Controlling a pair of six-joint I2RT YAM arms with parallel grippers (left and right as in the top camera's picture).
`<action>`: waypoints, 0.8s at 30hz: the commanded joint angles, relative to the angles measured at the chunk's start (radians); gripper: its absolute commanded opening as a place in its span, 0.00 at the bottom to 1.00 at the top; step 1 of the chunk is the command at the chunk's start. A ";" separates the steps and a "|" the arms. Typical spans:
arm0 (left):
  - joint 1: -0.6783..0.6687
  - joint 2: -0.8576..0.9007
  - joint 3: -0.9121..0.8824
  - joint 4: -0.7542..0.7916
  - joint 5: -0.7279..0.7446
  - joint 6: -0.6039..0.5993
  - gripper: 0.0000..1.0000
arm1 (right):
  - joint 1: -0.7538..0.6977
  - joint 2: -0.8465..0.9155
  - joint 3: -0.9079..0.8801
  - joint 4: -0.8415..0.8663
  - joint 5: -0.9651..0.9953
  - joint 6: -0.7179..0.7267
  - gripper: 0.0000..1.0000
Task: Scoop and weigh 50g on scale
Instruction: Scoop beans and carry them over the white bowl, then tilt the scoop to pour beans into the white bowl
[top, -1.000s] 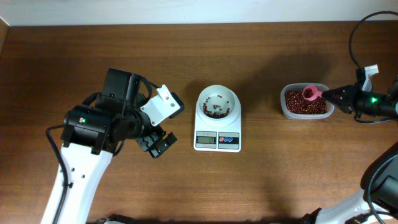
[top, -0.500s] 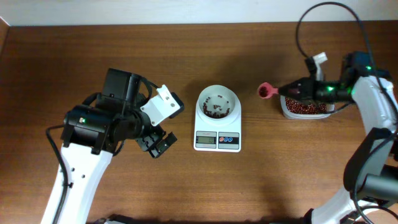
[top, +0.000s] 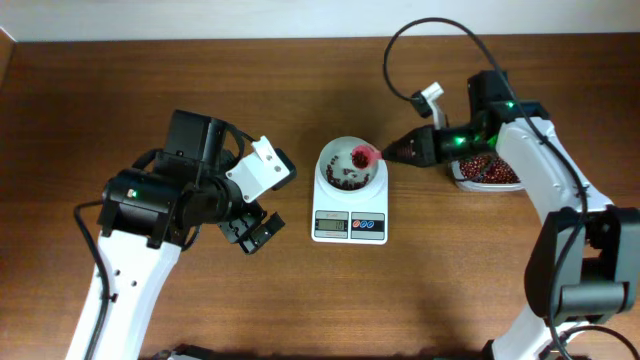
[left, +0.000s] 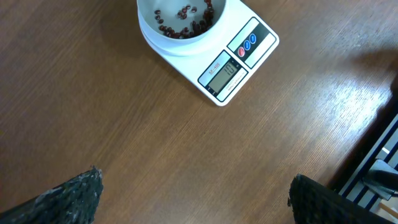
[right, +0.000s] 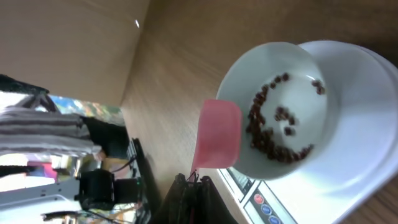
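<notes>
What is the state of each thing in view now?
scale: upright, bowl on top
bowl: few beans inside
pink scoop: over the bowl, carrying beans
tub: open, beans inside
left gripper: open, empty
right gripper: shut on the pink scoop

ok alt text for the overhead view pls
The right gripper holds a pink scoop over the white bowl on the scale, which holds a few beans. The left gripper hangs open left of the scale; a tub of more beans sits to its right.
</notes>
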 joint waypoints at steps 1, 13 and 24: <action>0.005 0.003 0.013 0.002 0.014 0.020 0.99 | 0.034 0.007 -0.002 0.078 0.042 -0.007 0.04; 0.005 0.003 0.013 0.002 0.014 0.020 0.99 | 0.042 -0.008 -0.001 0.121 0.087 -0.148 0.04; 0.005 0.003 0.013 0.002 0.014 0.020 0.99 | 0.054 -0.121 -0.001 0.124 0.126 -0.327 0.04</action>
